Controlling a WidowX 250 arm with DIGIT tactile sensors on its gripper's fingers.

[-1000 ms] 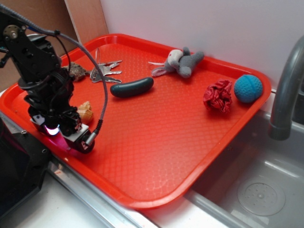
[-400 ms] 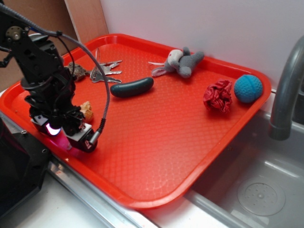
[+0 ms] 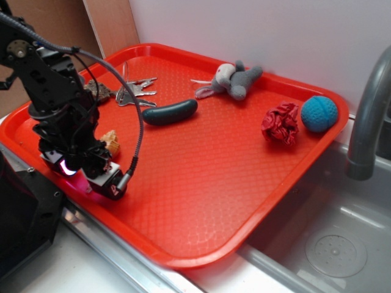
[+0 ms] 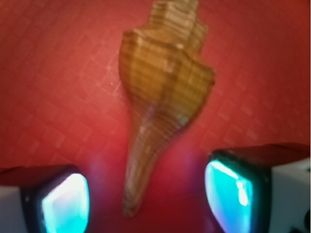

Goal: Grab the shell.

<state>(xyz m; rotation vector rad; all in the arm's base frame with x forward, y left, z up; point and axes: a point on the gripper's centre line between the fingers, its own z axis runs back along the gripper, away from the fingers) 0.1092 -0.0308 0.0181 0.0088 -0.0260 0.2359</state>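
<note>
The red tray (image 3: 201, 183) carries everything, and the pincer (image 4: 146, 199) hangs low over its near-left part. Its jaws stand apart, glowing pads (image 4: 228, 191) on either side of the shell (image 4: 163, 92), not touching it. The shell lies flat on the tray, thin point between the pads, ribbed head reaching beyond them. Well beyond the pincer lie a dark pickle (image 3: 169, 113) and keys (image 3: 134, 91).

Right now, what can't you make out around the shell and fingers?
- Shell, exterior view: mostly hidden behind the arm; only the ribbed head shows.
- Shell head, wrist view: top cut off by the frame edge; blurred.
- Fingers: bottom cropped; contact with the tray can't be judged.
- Brown lump by the keys: partly hidden by the arm.
</note>
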